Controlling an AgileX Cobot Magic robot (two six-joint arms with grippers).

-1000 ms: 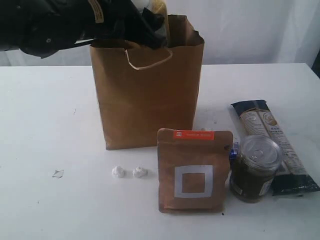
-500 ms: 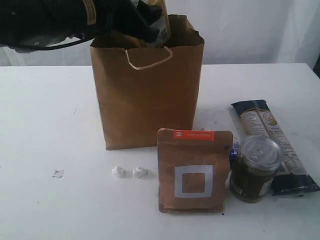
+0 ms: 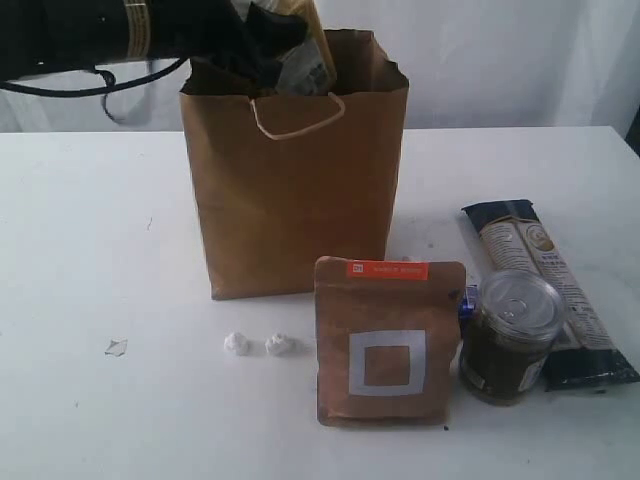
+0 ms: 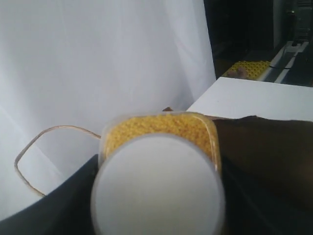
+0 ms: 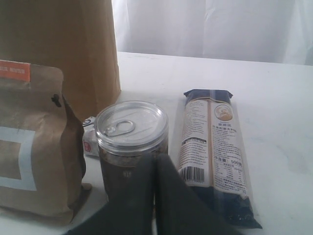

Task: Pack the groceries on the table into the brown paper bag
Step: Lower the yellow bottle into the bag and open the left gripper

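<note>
White table (image 3: pixel 100 250) carries the bag (image 3: pixel 295 200) toward the back. Over its open mouth my left gripper (image 3: pixel 255 45) is clamped on the bottle (image 4: pixel 159 171), white cap facing the wrist camera. I see the pouch (image 3: pixel 390 345) standing in front of the bag, the jar (image 3: pixel 510 340) just beside it and the packet (image 3: pixel 545 270) lying flat by the jar. My right gripper (image 5: pixel 155 196) is pinched closed, empty, near the jar.

Tall kraft-brown paper bag (image 3: pixel 295 200): matt, creased. Brown square-marked pouch (image 3: pixel 390 340): matt kraft paper. Long navy-tan packet (image 3: pixel 545 290): glossy plastic film. Small dark jar (image 3: pixel 505 345): glossy, shiny pull-tab lid (metal or plastic, can't tell). Yellow bottle with white cap (image 4: pixel 159 188): smooth cap. White tabletop (image 3: pixel 90 250): matt, scuffed.
</note>
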